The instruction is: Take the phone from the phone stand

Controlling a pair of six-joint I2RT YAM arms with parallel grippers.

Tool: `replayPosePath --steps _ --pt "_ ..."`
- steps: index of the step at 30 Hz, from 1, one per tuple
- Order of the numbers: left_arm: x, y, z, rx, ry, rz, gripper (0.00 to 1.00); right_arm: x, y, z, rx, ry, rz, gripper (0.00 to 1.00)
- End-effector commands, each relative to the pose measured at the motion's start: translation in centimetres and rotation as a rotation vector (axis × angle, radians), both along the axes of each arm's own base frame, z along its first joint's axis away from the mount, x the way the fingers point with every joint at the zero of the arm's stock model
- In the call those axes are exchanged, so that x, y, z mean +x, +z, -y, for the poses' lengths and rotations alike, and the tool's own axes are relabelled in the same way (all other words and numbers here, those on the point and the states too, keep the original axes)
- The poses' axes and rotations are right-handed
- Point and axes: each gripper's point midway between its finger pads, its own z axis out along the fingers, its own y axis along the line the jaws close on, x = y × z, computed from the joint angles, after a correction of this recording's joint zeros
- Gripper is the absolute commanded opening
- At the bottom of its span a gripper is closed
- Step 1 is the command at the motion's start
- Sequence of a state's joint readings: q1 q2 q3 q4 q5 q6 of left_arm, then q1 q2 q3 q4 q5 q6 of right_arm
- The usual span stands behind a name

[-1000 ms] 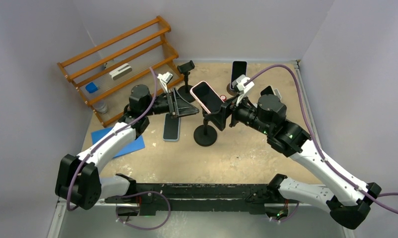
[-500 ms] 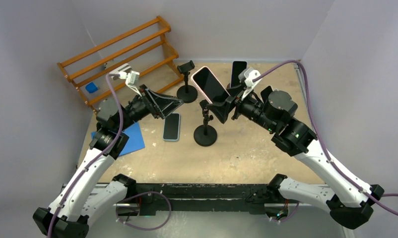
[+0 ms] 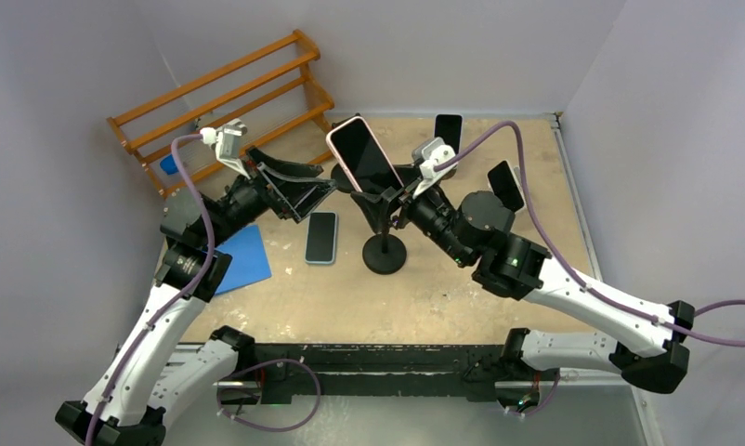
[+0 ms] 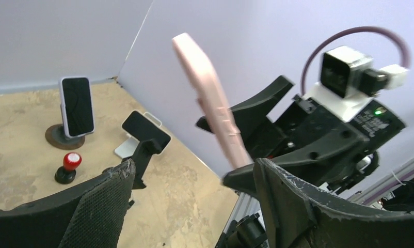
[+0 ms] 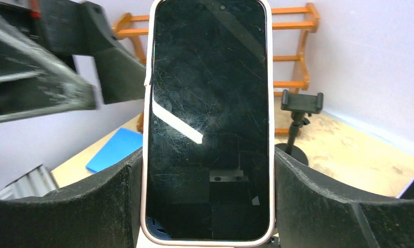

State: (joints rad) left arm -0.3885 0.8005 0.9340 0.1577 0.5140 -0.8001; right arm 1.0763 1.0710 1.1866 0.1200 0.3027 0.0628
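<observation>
Your right gripper has carried the pink phone leftward, clear of the phone stand.
It clamps the phone's lower edges, upper middle of the frame; your left gripper has spread open, empty, just left of it.

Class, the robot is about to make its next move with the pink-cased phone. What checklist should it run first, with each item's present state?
1. The right gripper grips the pink-cased phone by both side edges: ok.
2. Phone lifted clear of the phone stand: ok.
3. Stand upright on its base: ok.
4. The left gripper open, holding nothing: ok.
5. Gap between left gripper and phone: cannot tell; they look close from above.
6. The second phone, lying flat beside the stand, out of the set-down path: cannot tell.
</observation>
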Motion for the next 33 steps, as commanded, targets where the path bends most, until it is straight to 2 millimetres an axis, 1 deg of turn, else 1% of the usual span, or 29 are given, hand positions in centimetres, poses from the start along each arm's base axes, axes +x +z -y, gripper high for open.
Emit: replayPosePath --steps 1,5,8,17,27,33 --pt "-1.6 3.1 0.1 -0.021 -0.049 0.068 0.82 0.9 5.3 1.9 0.216 -0.147 0.085 0.00" --pt "-1.5 3.0 0.4 -0.029 -0.071 0.046 0.82 0.5 4.5 1.1 0.217 -0.147 0.080 0.00" --pt "-1.6 3.2 0.6 -0.039 -0.091 0.060 0.78 0.5 4.1 0.9 0.214 -0.159 0.071 0.00" --pt "0.2 3.4 1.4 -0.086 -0.098 -0.004 0.69 0.6 3.5 1.0 0.210 -0.206 0.055 0.00" --pt "0.4 4.7 1.8 -0.136 -0.133 -0.018 0.67 0.9 3.0 0.5 0.186 -0.245 0.046 0.00" --pt "1.0 4.5 2.0 -0.140 -0.138 -0.054 0.65 0.7 2.9 -0.1 0.181 -0.242 0.048 0.00"
